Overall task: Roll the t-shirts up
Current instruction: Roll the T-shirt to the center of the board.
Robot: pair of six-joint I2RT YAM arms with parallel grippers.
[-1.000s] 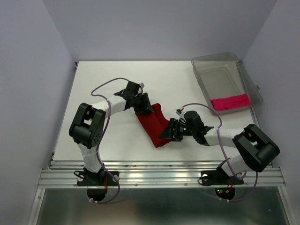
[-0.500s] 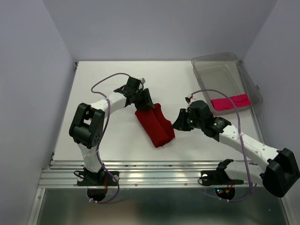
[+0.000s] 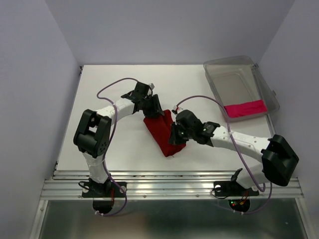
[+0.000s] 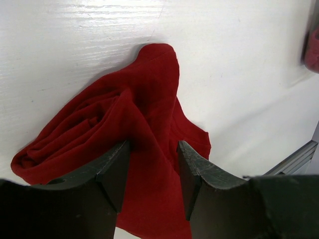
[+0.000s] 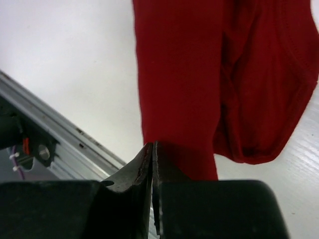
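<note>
White tabletop (image 3: 99, 94), enclosed by pale lavender walls, forms the work surface. A clear plastic bin (image 3: 219, 69) sits at the far right corner.

The dark red t-shirt (image 3: 162, 133) lies at the table centre, folded into a long narrow band that runs diagonally from far to near. The magenta t-shirt (image 3: 244, 108) lies inside the bin as a flat strip against the near wall.

Left gripper (image 3: 153, 111): positioned at the far end of the red band, jaws part open around a raised ridge of bunched cloth.

Right gripper (image 3: 175, 137): positioned at the right edge of the band, jaws pressed together. No cloth is visible between them, so whether an edge is nipped cannot be determined.

Handling assessment: the cloth is light, limp and non-fragile. It will sag, bunch and unroll if released. Take hold at a short end of the band, across its full width, and keep the layers together while rolling.
</note>
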